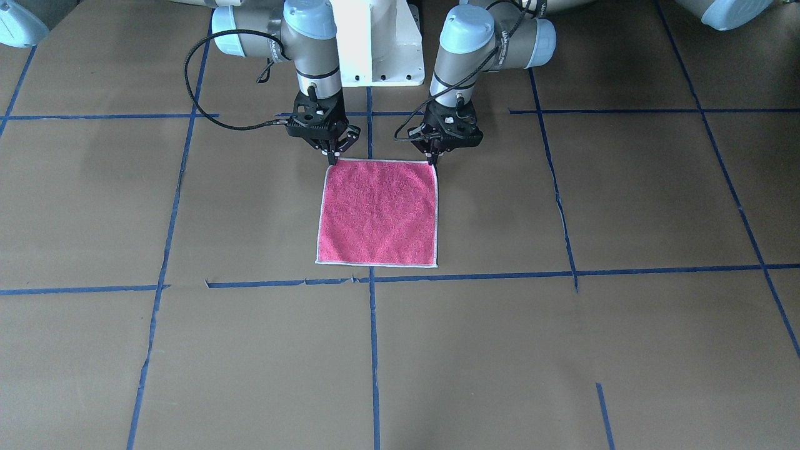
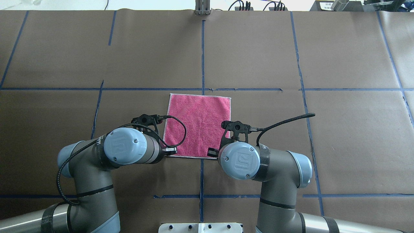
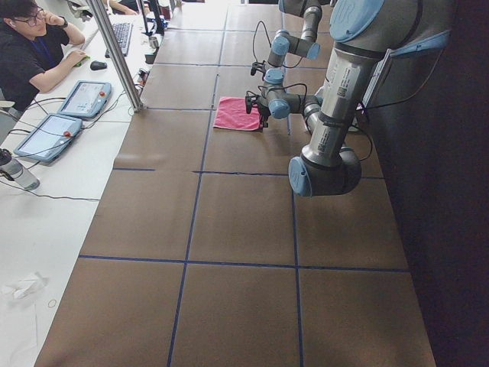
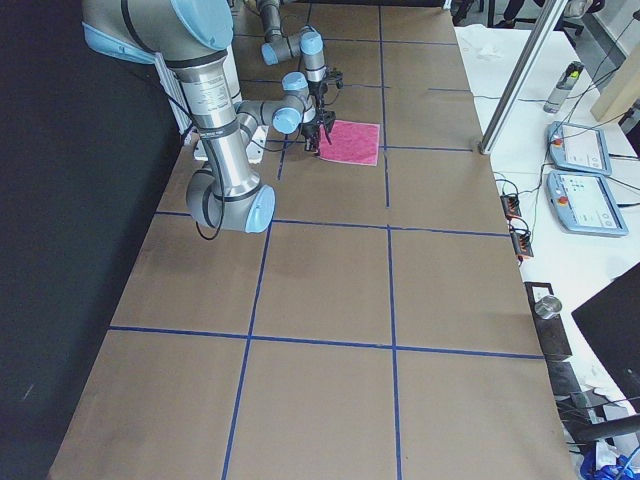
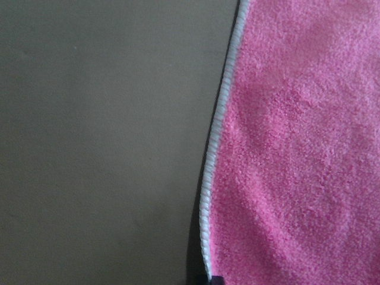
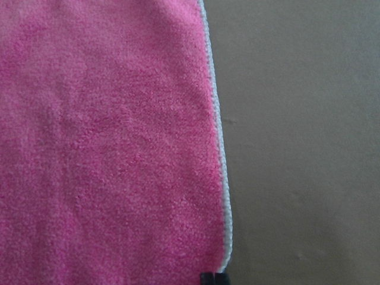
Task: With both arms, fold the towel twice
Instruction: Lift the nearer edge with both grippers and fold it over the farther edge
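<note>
The towel (image 1: 378,212) lies flat and square on the table, pink-red face up, with a white edging. It also shows in the overhead view (image 2: 200,123) and fills much of both wrist views (image 5: 297,148) (image 6: 107,148). My left gripper (image 1: 431,159) points down at the towel's corner nearest the robot on its left side, with its jaws pinched together on that corner. My right gripper (image 1: 334,155) stands the same way at the other near corner. In the left wrist view the towel's edge is slightly raised over a shadow. The grey face is hidden.
The table (image 1: 562,350) is covered in brown paper with a grid of blue tape lines. The white pedestal base (image 1: 378,44) stands just behind the grippers. An operator (image 3: 30,53) sits at a side desk with tablets (image 3: 84,95) beyond the table's far edge.
</note>
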Motion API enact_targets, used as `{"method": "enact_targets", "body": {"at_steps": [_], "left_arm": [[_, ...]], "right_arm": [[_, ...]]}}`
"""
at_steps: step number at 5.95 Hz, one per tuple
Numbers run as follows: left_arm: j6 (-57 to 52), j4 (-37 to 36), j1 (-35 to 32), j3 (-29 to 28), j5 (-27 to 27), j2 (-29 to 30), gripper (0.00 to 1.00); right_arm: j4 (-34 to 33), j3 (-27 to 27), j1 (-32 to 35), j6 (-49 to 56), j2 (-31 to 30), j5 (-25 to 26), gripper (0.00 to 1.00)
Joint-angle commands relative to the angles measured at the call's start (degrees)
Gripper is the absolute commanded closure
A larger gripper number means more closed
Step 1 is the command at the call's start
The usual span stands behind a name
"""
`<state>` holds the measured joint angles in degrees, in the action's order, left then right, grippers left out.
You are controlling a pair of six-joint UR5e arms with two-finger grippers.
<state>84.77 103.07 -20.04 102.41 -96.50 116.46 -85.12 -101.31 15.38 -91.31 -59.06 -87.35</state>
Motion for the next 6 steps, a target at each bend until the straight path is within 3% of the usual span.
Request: {"method": "enact_targets", "body": {"at_steps": [1,3,5,6], "left_arm": [[-0.04,-0.41,0.0,1.81,-0.26,0.08,1.0],[-0.13,-5.47,0.0,8.72,-0.79,0.09,1.0],[-0.13,-16.97,-0.09,20.31,-3.16,0.08,1.0],[-0.13,-18.51,0.0,21.5,-3.69,0.17,1.0]], "right_arm": [[-1.0,-4.3,0.52,0.26,-0.78,-0.27,1.0],[-10.11,-13.96,0.53,0.61,-1.58,-0.62,1.0],[-15.75,-21.35,0.44,0.61,-1.49,-0.71,1.0],[-15.95,-21.65,0.26,0.61,-1.58,-0.71,1.0]]}}
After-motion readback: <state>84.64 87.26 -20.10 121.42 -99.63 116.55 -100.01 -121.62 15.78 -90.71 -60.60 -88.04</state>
